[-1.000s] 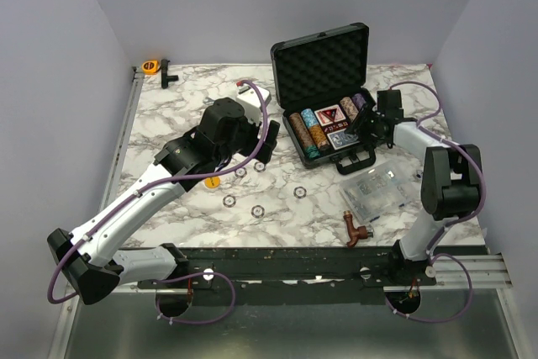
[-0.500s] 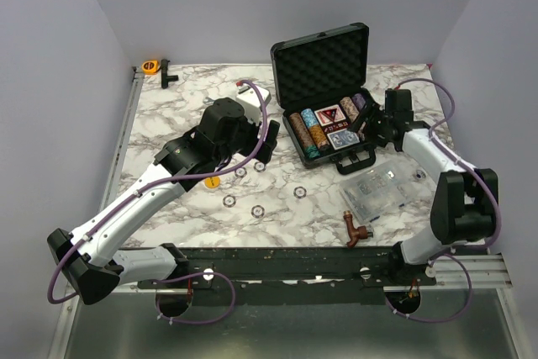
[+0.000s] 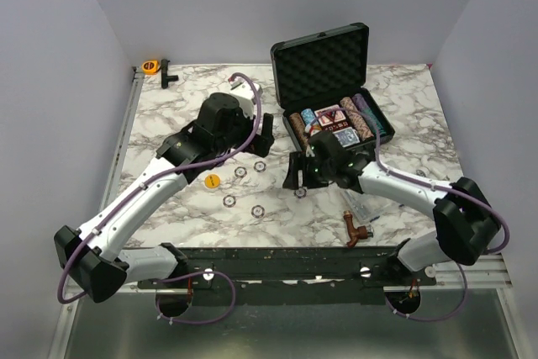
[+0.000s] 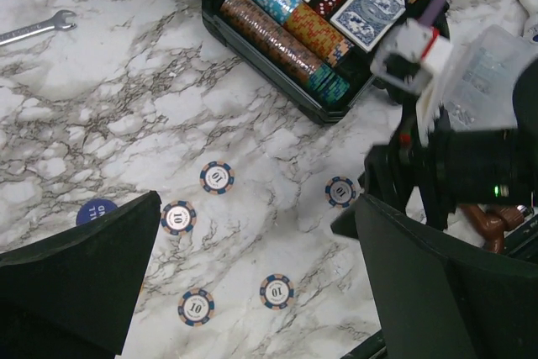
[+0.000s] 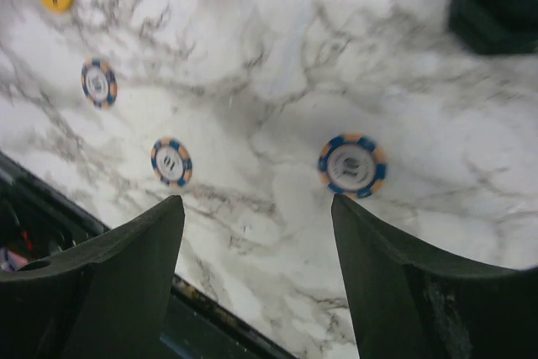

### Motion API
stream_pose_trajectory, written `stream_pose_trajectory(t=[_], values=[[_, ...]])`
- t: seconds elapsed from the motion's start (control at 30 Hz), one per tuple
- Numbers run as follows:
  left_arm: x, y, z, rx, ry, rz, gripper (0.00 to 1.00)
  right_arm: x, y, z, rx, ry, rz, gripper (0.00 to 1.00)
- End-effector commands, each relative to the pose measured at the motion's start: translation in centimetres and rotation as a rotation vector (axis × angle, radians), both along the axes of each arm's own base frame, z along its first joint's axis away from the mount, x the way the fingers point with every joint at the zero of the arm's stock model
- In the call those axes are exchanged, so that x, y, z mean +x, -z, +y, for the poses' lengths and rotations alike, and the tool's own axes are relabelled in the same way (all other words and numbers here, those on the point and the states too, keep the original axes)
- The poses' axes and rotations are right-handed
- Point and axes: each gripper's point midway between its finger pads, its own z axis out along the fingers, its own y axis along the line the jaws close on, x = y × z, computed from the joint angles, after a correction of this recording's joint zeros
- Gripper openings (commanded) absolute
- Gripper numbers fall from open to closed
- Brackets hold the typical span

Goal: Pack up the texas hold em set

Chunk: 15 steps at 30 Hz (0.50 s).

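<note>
The marble table (image 3: 168, 115) carries the black briefcase (image 3: 324, 60), open at far centre-right, with chip rows (image 4: 282, 35) and card decks (image 4: 367, 13) in its base. Left gripper (image 4: 256, 203): released, empty, above loose chips (image 4: 217, 177). Right gripper (image 5: 256, 203): released, empty, near one striped chip (image 5: 352, 166). A yellow disc (image 3: 213, 181) lies nearby.

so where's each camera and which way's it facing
top external: high behind the robot, facing down on the table; left arm and right arm show
left wrist: down past the left gripper at loose chips, the case, the right arm
right wrist: down past the right gripper at chips
shared: both wrist views catch the chip nearest the case
</note>
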Motion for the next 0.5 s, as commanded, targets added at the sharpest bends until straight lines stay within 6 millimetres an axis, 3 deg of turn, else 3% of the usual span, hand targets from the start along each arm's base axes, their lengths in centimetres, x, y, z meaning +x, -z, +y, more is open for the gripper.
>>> stream_pose_trajectory(t=[0.0, 0.1, 0.2, 0.23, 0.47], values=[[1.6, 1.5, 0.5, -0.08, -0.044, 0.083, 0.99, -3.4, 0.9, 2.9, 0.023, -0.084, -0.003, 0.74], [3.4, 3.6, 1.9, -0.055, -0.123, 0.142, 0.99, -3.6, 1.7, 3.4, 0.031, -0.093, -0.013, 0.74], [5.3, 6.5, 4.2, 0.035, -0.242, 0.197, 0.99, -3.0, 1.1, 3.6, 0.069, -0.088, -0.077, 0.74], [6.3, 9.4, 5.4, 0.09, -0.293, 0.258, 0.98, -1.8, 0.0, 2.1, 0.046, -0.004, -0.152, 0.74], [7.7, 16.1, 8.0, 0.19, -0.392, 0.446, 0.98, -2.2, -2.4, -2.2, 0.08, 0.142, -0.288, 0.81]])
